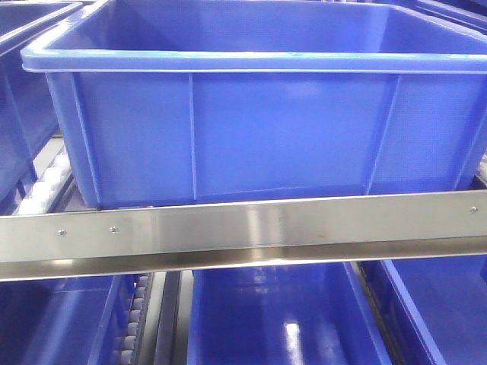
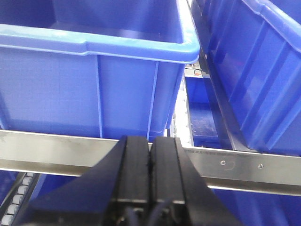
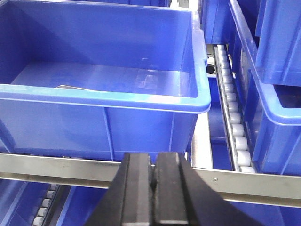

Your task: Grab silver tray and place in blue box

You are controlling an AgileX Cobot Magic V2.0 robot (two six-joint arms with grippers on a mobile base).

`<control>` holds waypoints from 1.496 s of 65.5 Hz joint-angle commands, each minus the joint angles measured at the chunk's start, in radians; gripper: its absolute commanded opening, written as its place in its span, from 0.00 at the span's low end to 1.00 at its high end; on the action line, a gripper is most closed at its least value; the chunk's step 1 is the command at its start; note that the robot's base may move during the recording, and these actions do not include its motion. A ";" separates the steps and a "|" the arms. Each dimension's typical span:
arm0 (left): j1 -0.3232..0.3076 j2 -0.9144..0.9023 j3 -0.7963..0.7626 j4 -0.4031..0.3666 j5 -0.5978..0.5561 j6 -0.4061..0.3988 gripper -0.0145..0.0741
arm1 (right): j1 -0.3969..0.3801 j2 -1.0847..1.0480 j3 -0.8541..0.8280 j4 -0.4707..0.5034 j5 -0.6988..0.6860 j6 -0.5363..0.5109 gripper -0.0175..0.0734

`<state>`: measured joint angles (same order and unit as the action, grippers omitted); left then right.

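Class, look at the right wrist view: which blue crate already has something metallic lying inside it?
The blue box directly ahead of the right gripper: a silver edge shows above its near rim. The neighbouring crates' interiors are hidden.

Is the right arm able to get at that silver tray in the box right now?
Probably, from above: the blue box is open-topped. Only an edge of the silver tray shows behind the near wall, and the right gripper is shut, below the rim.

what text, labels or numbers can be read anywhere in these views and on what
None can be read.
The blue box has plain ribbed walls, no label.
The steel rail shows only screws.
The left gripper and right gripper, jaws closed, carry no markings.
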<state>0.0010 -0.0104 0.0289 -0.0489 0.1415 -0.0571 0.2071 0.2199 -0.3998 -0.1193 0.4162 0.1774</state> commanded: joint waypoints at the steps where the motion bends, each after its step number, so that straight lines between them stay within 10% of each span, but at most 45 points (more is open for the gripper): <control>1: 0.000 -0.017 -0.003 -0.007 -0.099 0.001 0.05 | -0.002 0.009 -0.027 -0.008 -0.088 -0.006 0.25; 22: 0.000 -0.017 -0.003 -0.007 -0.099 0.001 0.05 | -0.021 0.009 -0.017 -0.009 -0.101 -0.008 0.25; 52: 0.000 -0.017 -0.003 -0.007 -0.099 0.001 0.05 | -0.294 -0.199 0.323 0.036 -0.353 -0.078 0.25; 98: 0.000 -0.017 -0.003 -0.007 -0.097 0.001 0.05 | -0.296 -0.251 0.433 0.037 -0.422 -0.078 0.25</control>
<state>0.0010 -0.0120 0.0295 -0.0489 0.1397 -0.0571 -0.0816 -0.0091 0.0301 -0.0820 0.0897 0.1079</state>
